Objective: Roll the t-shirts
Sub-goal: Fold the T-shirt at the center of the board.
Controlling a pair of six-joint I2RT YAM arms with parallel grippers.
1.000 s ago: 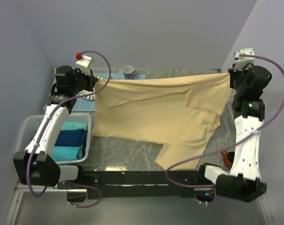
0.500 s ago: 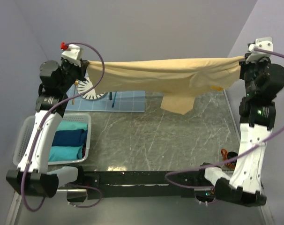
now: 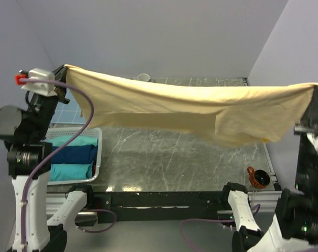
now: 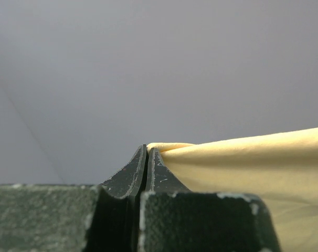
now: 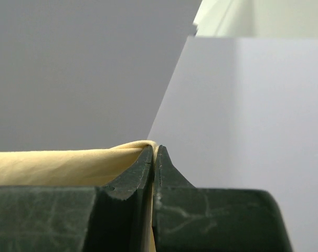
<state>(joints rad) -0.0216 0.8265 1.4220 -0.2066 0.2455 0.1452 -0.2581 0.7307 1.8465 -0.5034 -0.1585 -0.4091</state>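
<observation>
Lifted off the bench now, yellow t-shirt hangs stretched between my left gripper, upper left, and right gripper, right edge, both clamped on its edge for spreading.

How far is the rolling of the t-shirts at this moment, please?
Seemingly done: the teal and navy t-shirts lie bundled in the basket. In hand: the yellow t-shirt hangs stretched above the table, pinched by the left end effector and right end effector. Left: lay it flat and roll it; no rolling shows yet.
</observation>
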